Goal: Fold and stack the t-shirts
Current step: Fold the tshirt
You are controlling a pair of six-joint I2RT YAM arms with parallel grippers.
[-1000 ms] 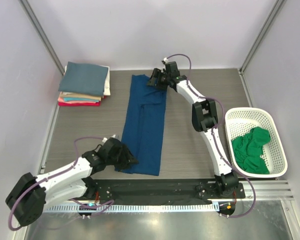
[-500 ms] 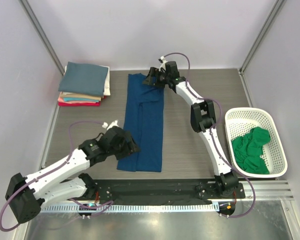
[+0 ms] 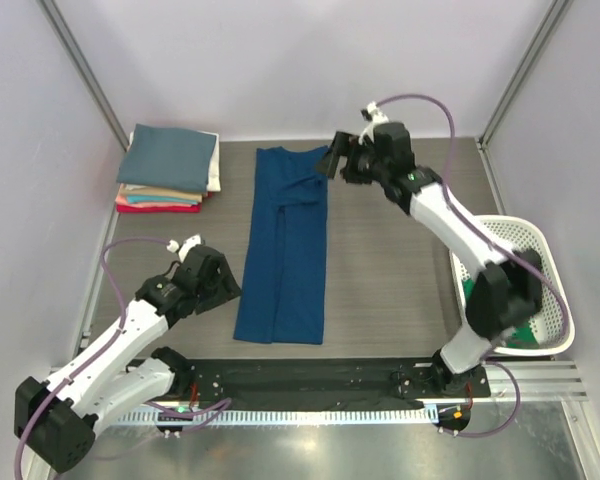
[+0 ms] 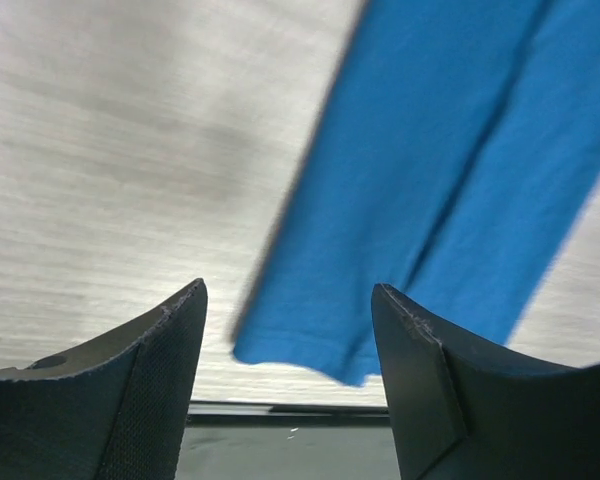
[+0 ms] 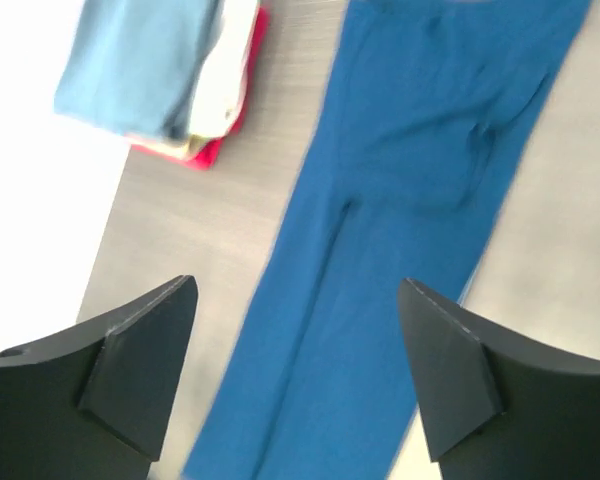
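As it lies, the navy t-shirt (image 3: 285, 250) runs near-to-far — hem nearest.

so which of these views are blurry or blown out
Left wrist: the long folded blue t-shirt is smeared at its edges, the grey wood-grain table washed pale, the dark fingers sharp. Right wrist: the stack of folded t-shirts is soft and the far left blows out to white. Top external: crisp but for the blurred right arm, evenly lit.

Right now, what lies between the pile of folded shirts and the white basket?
The navy blue shirt lies flat between the pile and the basket, then bare table, with the right arm stretched above it. The top view shows this.
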